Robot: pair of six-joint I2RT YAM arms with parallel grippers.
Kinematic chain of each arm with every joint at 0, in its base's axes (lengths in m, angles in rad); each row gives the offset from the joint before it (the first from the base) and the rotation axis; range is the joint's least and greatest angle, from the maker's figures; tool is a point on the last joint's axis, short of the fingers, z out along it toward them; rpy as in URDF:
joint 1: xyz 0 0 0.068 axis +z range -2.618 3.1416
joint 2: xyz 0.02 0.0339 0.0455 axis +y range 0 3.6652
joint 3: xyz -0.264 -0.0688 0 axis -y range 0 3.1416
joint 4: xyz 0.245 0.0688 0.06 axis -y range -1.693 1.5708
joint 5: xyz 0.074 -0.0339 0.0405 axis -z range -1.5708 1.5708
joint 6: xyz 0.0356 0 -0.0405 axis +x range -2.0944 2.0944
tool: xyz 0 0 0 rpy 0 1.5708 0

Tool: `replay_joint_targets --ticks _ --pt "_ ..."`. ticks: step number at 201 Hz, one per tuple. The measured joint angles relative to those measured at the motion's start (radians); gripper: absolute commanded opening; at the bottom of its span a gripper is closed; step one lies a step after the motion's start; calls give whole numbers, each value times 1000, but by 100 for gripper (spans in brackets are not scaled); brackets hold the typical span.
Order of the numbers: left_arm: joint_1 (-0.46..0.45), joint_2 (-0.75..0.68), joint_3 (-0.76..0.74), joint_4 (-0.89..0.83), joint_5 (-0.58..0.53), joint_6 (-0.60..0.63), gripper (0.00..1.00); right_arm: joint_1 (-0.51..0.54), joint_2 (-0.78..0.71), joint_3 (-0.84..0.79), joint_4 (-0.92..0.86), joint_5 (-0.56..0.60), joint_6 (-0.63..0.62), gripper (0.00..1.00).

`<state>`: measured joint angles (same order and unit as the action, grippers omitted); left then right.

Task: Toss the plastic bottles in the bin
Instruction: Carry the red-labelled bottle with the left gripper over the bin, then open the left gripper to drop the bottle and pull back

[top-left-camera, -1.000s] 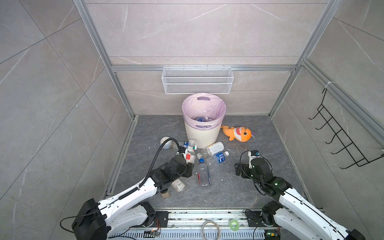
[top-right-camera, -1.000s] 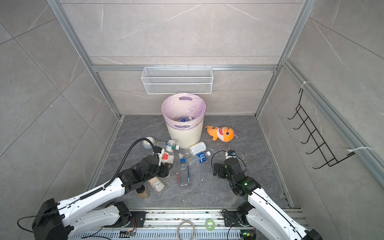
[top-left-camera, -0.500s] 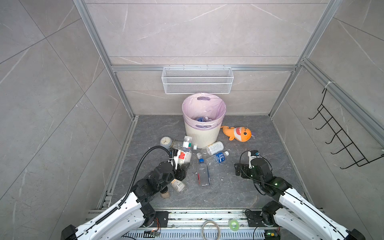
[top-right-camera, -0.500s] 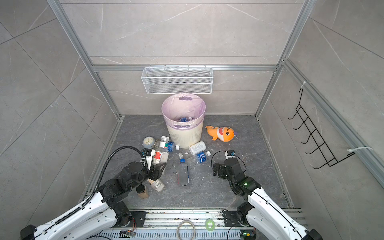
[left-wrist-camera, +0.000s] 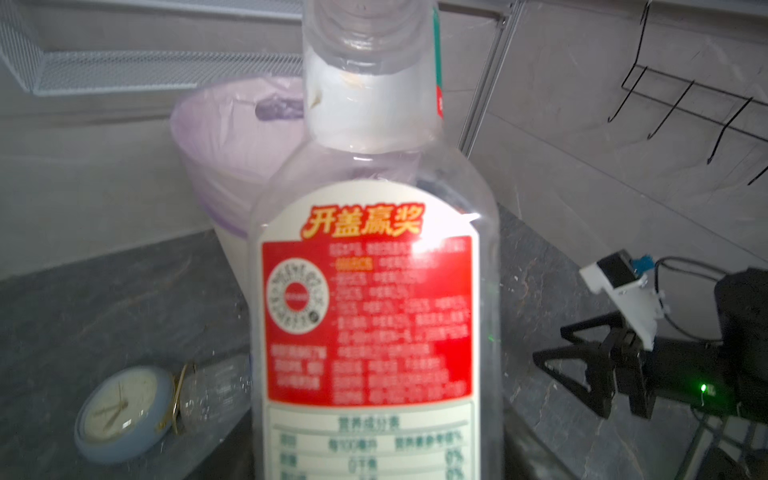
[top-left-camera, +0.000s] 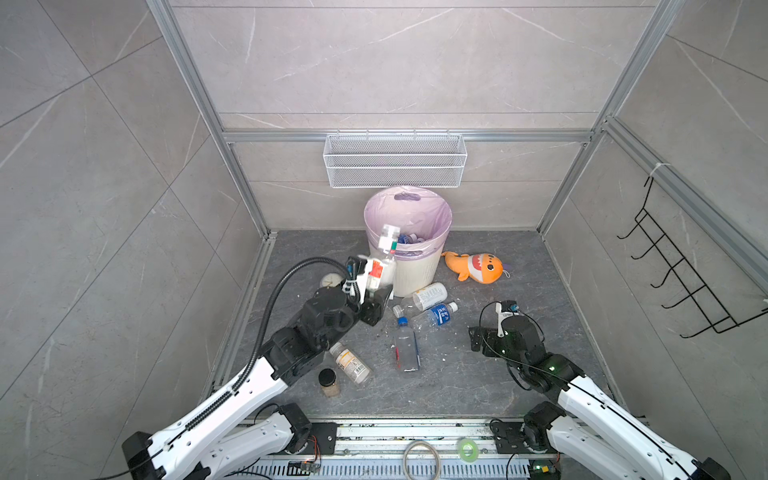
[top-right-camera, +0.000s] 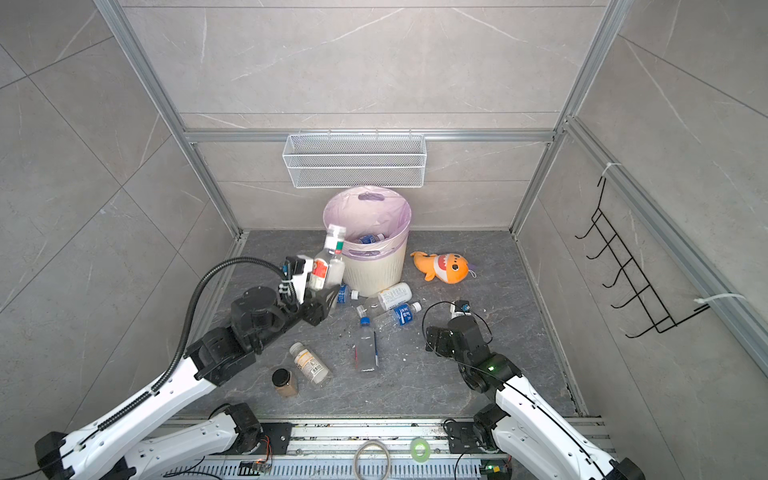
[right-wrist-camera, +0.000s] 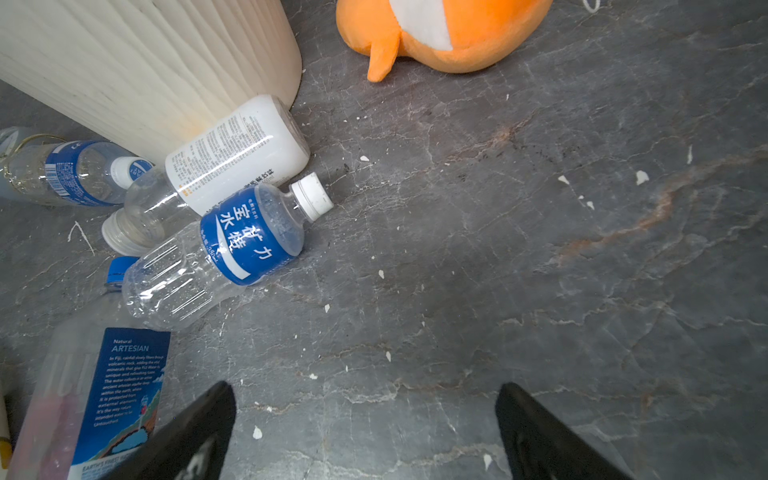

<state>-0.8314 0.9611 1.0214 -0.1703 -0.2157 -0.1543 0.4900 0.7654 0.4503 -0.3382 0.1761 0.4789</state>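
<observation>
Red-labelled bottle (top-left-camera: pixel 384 262) just beside bin (top-left-camera: pixel 415 278) rim

Dark grey veined floor (top-left-camera: pixel 478 386), flecked white. Standing there: ribbed bin (top-left-camera: pixel 415 276), black-lidded jar (top-left-camera: pixel 328 380). Lying about: plastic bottles (top-left-camera: pixel 406 349), orange plush shark (top-left-camera: pixel 476 268); pale-blue clock (top-left-camera: pixel 330 281) beside the bin.

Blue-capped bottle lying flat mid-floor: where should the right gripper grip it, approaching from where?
Probably across the mid-body of the blue-capped bottle, from above, open right gripper spanning its narrow width: it lies flat with bare floor along both long sides.
</observation>
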Motion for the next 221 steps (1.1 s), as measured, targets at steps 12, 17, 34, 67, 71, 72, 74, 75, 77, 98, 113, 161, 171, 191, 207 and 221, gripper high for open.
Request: replay_joint_targets --ticks 12,17,34,67,71,72,74,75,77,98,113,161,171,191,207,221 --pt "10 116 151 0 8 47 60 0 -4 0 0 0 0 100" --pt "23 166 217 -2 20 61 62 0 -7 0 0 0 0 100" --pt "111 368 483 -7 119 79 90 0 -12 0 0 0 0 100" --pt "325 739 924 -64 236 25 100 1 -14 0 -1 0 0 100" --pt "344 768 943 -72 245 17 100 1 -15 0 -1 0 0 100" --pt "347 771 946 -74 246 16 100 1 -16 0 -1 0 0 100" --pt "355 780 952 -79 250 11 100 1 -16 0 -1 0 0 100" --pt "360 786 954 -83 252 10 100 1 -16 0 -1 0 0 100" --pt "367 795 957 -87 254 6 100 1 -18 0 -1 0 0 100" --pt "399 820 923 -131 282 -18 100 1 -24 0 0 0 0 100" --pt "392 796 866 -130 304 -29 100 1 -23 0 0 0 0 100" --pt "370 542 578 -66 323 -67 100 1 2 0 0 1 0 100" --pt "371 485 537 -51 322 -74 100 1 3 0 0 2 0 100" --pt "371 380 467 -22 308 -90 100 1 4 0 0 5 0 100" --pt "371 310 406 -4 290 -100 100 1 4 0 0 8 0 100" --pt "369 270 364 -4 276 -105 100 1 4 0 0 11 0 100"
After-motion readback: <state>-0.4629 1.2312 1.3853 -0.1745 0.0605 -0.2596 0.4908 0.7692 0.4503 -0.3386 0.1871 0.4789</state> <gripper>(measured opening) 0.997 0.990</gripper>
